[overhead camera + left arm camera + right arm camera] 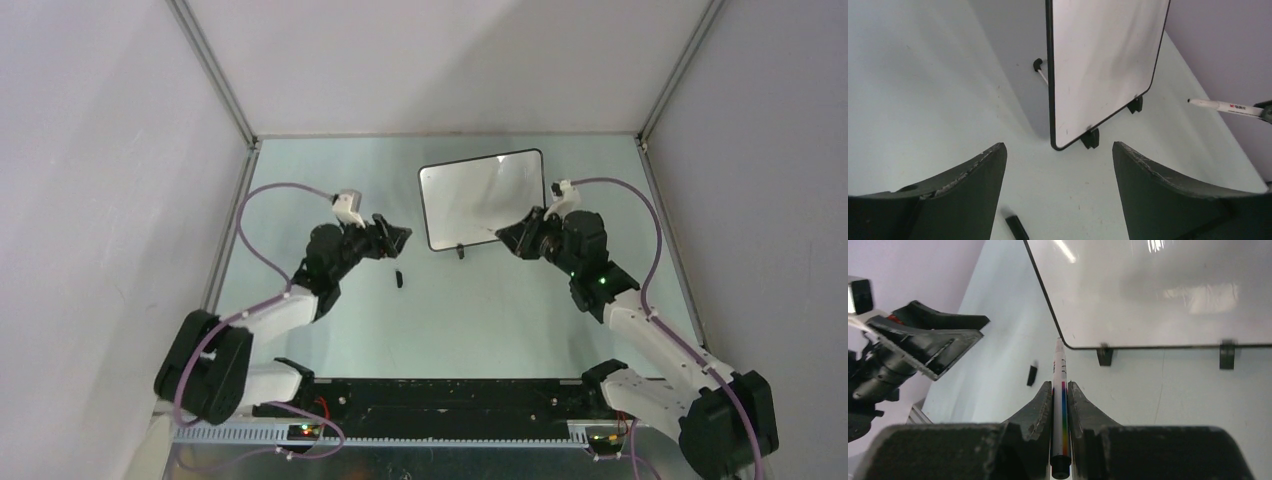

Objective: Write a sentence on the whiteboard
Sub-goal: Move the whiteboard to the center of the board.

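The counter's (450,320) far middle is taken by the upright whiteboard (482,195). The left fingers (392,238) are held spread beside it. A marker (1059,371), aimed at its lower corner, is pinched by the right fingers (510,238). A cap (398,278) is laid nearby.

Whiteboard (482,198) stands upright, leaning slightly back; glossy white, black-framed
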Tool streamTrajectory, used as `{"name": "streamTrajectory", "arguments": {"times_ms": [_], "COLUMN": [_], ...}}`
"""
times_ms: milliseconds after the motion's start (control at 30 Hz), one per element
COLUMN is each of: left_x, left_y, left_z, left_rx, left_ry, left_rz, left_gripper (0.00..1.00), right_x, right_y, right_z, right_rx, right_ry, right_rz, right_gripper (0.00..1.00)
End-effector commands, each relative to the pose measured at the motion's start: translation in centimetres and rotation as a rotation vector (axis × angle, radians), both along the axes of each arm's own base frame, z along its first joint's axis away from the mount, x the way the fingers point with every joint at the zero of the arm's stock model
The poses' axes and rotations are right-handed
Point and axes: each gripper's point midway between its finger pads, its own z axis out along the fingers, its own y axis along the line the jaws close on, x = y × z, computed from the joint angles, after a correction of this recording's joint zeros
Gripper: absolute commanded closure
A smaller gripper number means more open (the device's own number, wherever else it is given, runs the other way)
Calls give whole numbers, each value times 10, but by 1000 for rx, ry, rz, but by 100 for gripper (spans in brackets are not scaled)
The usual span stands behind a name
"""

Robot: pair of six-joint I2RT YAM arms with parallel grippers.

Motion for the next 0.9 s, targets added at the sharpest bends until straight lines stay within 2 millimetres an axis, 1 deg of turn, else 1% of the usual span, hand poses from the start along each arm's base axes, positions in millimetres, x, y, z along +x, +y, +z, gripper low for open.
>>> {"name": "streamTrajectory", "arguments": {"times_ms": [0,33,67,100,133,167,200,233,300,333,367,400,433,467,500,533,567,600,633,667,700,733,767,800,833,867], "left_x": [23,26,29,30,32,32,36,39,45,45,48,47,48,47,47,48,55,56,68,73,87,94,106,115,121,126], "left_y": [-21,-20,-20,-19,-19,-20,-19,-18,-12,-5,-5,-3,-6,-8,-15,-17,-22,-21,-26,-23,-26,-23,-27,-25,-26,-26], "left_z": [45,44,52,55,64,62,71,73,72,63,73,70,79,79,91,85,95,89,102,100,110,109,112,122,112,116], "left_rx": [-69,-63,-68,-71,-78,-77,-79,-69,-39,-14,-14,-12,-23,-27,-41,-31,-31,6,18,61,71,99,100,105,103,94], "left_ry": [-13,0,-15,-15,-29,-6,-11,23,80,131,125,153,149,167,152,185,181,213,196,200,176,169,158,127,146,130], "left_rz": [-153,-143,-134,-130,-128,-126,-116,-101,-47,-8,1,8,-5,-13,-49,-59,-78,-88,-103,-110,-112,-115,-133,-137,-159,-167], "left_gripper": [18,18,17,17,15,15,10,3,1,1,1,1,1,1,1,1,1,1,1,0,1,1,1,0,2,5], "right_x": [20,21,22,23,25,26,27,28,28,28,28,27,25,24,23,22,21,20,19,18,17,17,17,15,15,13], "right_y": [12,15,16,17,16,14,12,11,9,9,8,9,9,11,11,13,14,16,18,18,20,19,18,18,19,18], "right_z": [52,52,58,59,61,62,62,60,55,52,48,46,40,41,36,36,34,34,34,33,33,33,31,29,30,29], "right_rx": [63,58,62,56,53,45,37,24,1,-14,-23,-28,-33,-30,-35,-33,-36,-37,-38,-43,-45,-52,-60,-66,-71,-75], "right_ry": [-106,-107,-118,-122,-130,-138,-142,-143,-139,-140,-134,-133,-126,-138,-135,-141,-140,-142,-143,-145,-148,-157,-162,-169,-177,-183], "right_rz": [21,32,40,43,36,31,16,11,2,0,-3,-4,-2,2,2,8,12,19,24,25,32,25,17,17,14,13], "right_gripper": [100,100,100,100,100,100,100,100,100,100,100,100,100,100,100,100,100,100,100,100,100,100,100,100,100,100]}}
